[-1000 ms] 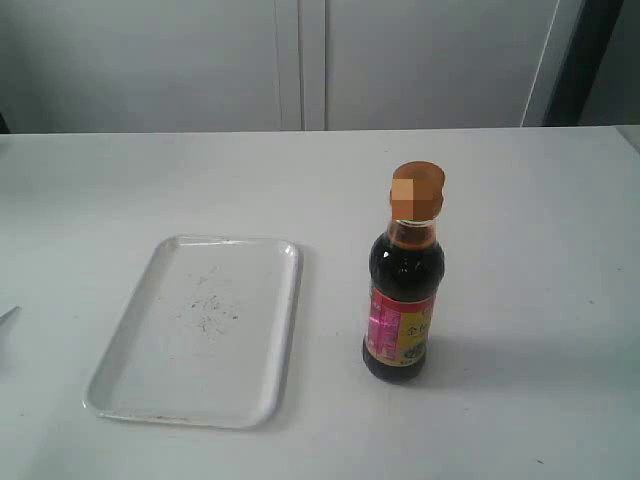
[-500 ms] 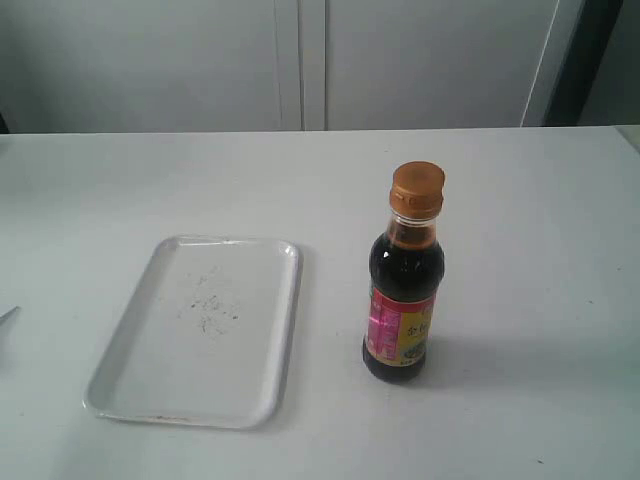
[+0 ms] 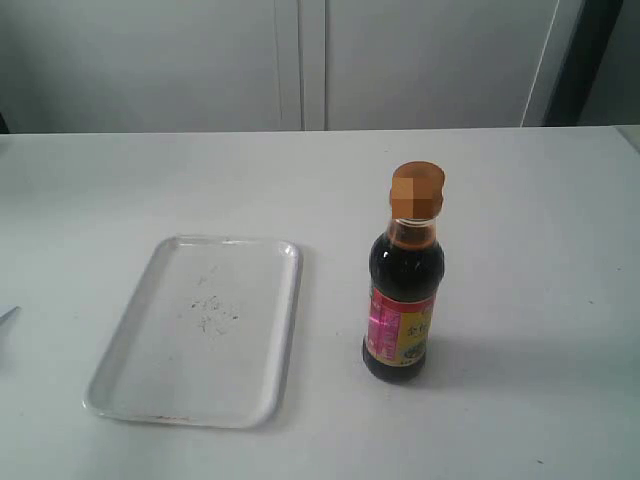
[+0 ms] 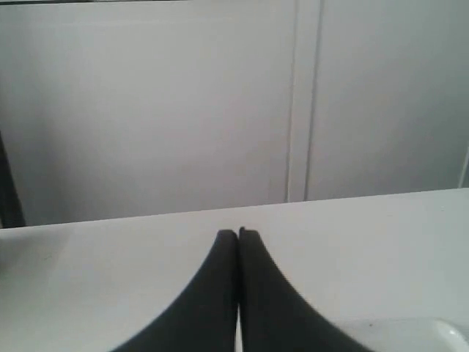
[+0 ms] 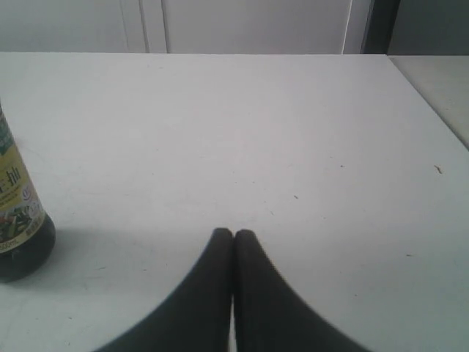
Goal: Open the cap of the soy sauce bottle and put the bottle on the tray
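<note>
The soy sauce bottle (image 3: 404, 300) stands upright on the white table, right of the tray (image 3: 130, 390). Its golden-brown cap (image 3: 417, 190) is on top, closed as far as I can tell. The tray is white with dark specks and holds nothing. In the right wrist view the bottle's lower body (image 5: 18, 220) shows at the edge, apart from my right gripper (image 5: 234, 233), which is shut with nothing in it. My left gripper (image 4: 237, 233) is shut too, over bare table, with a corner of the tray (image 4: 410, 330) beside it. Neither gripper shows clearly in the exterior view.
Grey cabinet doors (image 3: 300, 60) stand behind the table's far edge. A thin grey tip (image 3: 6, 315) pokes in at the left edge of the exterior view. The table's right edge (image 5: 432, 103) shows in the right wrist view.
</note>
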Available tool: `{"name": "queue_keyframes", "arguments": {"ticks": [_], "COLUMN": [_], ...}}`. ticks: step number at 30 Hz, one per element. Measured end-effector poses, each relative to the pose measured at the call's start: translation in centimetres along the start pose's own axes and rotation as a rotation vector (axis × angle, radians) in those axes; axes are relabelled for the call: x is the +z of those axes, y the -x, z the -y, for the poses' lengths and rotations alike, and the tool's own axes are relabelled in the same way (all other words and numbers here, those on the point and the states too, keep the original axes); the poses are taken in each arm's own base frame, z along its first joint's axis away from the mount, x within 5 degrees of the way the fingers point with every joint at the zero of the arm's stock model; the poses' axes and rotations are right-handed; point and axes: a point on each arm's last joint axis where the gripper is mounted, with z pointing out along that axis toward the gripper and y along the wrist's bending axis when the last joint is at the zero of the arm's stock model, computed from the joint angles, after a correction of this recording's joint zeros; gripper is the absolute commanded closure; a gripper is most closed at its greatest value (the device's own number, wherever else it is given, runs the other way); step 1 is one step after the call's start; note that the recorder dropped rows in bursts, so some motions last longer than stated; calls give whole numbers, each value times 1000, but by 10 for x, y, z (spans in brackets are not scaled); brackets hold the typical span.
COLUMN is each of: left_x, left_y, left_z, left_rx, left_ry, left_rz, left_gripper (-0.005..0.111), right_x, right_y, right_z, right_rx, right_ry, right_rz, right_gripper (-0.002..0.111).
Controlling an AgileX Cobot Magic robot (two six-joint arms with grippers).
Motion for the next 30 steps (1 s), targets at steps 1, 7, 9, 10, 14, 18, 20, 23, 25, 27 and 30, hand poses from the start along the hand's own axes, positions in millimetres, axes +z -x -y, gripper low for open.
{"name": "queue_keyframes", "arguments": {"ticks": [1,7,9,10,14,18,20,23,25,27,30], "left_x": [5,23,27,29,35,40,42,46,48,50,53], "left_y": [0,-14,-18,-20,-22,-24,-26,-30,-33,-36,-42], "left_z": [1,5,6,7,15,22,25,28,30,33,43], "left_rx": [1,30,48,60,82,83,77,63,54,48,67], "left_ry": [-17,-100,-123,-142,-247,-338,-373,-424,-450,-476,-526], "left_rz": [-1,-53,-74,-77,-42,-8,-2,9,10,-1,-18], "left_gripper": [107,107,107,107,107,107,107,107,107,107,107], "right_x": [0,0,0,0,0,0,0,0,0,0,0], "right_y": [0,0,0,0,0,0,0,0,0,0,0], "right_z": [0,0,0,0,0,0,0,0,0,0,0], "right_rx": [2,2,2,2,2,2,2,2,2,2,2], "right_ry": [0,0,0,0,0,0,0,0,0,0,0], "right_rz": [0,0,0,0,0,0,0,0,0,0,0], "right_gripper": [108,108,108,108,108,108,108,108,108,108,108]}}
